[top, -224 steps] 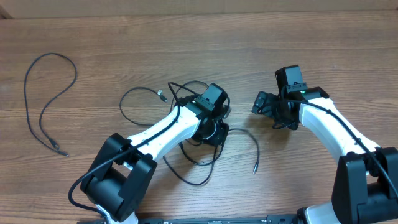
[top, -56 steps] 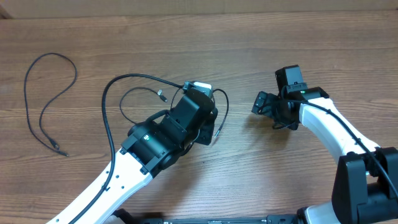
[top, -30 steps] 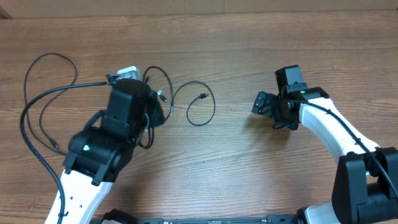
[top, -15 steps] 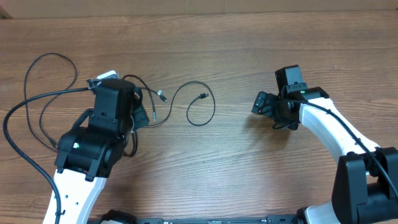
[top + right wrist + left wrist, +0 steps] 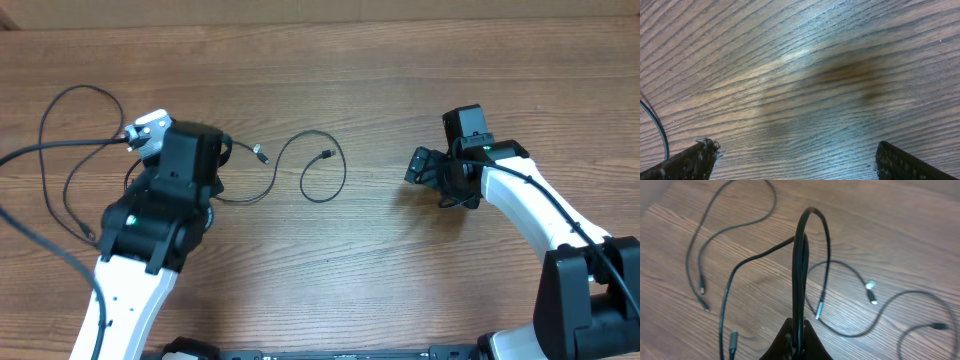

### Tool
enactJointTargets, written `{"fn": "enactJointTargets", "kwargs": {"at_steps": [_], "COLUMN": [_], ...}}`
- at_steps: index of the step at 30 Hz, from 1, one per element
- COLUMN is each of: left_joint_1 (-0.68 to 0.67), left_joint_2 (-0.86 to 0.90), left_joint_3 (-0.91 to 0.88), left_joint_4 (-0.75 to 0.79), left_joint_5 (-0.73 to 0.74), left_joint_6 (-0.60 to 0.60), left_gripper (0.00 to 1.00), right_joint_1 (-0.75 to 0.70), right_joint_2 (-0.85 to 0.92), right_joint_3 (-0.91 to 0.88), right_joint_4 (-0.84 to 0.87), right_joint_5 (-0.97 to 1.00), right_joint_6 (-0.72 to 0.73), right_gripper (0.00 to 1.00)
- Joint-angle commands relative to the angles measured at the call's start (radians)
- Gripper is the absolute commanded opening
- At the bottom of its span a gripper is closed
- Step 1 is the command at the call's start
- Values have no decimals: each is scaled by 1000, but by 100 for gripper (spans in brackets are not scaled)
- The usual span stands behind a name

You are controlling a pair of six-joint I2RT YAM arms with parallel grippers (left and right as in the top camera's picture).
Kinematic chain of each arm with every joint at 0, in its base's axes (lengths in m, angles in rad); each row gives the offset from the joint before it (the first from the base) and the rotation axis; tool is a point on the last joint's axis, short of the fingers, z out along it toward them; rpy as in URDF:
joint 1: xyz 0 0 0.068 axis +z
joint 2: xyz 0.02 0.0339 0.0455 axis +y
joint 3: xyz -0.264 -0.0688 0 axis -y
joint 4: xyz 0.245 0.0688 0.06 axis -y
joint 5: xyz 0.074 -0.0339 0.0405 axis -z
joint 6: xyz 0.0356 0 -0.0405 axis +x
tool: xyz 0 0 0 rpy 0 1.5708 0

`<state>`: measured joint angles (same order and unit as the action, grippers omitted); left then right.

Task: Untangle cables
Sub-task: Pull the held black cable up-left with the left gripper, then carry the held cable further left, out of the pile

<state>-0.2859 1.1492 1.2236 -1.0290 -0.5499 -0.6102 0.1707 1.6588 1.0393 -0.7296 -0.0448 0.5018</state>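
Overhead: left gripper sits over the table's left part, and the arm hides most of what it carries. Left cable lies in a long loop at far left. Centre cable curls mid-table, one tail running back toward the left arm. Right gripper is parked at right, near no cable.

Left wrist: jaws clenched on held cable, pinched at a fold. The doubled strand arches up and forward, then drops. One plug end dangles just beside the centre cable's tail; cannot tell if they touch. The other strand trails lower left. Left cable shows beyond, upper left.

Right wrist: fingertips spread wide, nothing between them, bare wood beneath.

Judgement: step in hand is pulling one cable clear of the rest. The next move calls for drawing the dangling plug off the centre tail. After that, lower the cable onto bare wood between the left and centre cables and let go, so it drapes over neither. Risk: the plug snags the tail and drags it along.
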Motion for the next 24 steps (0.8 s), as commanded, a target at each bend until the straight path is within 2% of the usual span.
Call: {"fn": "enactJointTargets", "kwargs": {"at_steps": [1, 24], "left_joint_1": [7, 25], "left_joint_2": [56, 338], "left_joint_3": [2, 2], "left_joint_4": [2, 16], "left_joint_5": [-108, -59], "left_joint_6": [12, 3], "left_gripper": [4, 4], "right_joint_1": [1, 1], "right_joint_2": [4, 4], "right_joint_3": [-6, -6], "right_joint_4": [2, 2], "right_joint_5": [10, 10], "right_joint_6": [7, 7], "right_gripper": [100, 100]}}
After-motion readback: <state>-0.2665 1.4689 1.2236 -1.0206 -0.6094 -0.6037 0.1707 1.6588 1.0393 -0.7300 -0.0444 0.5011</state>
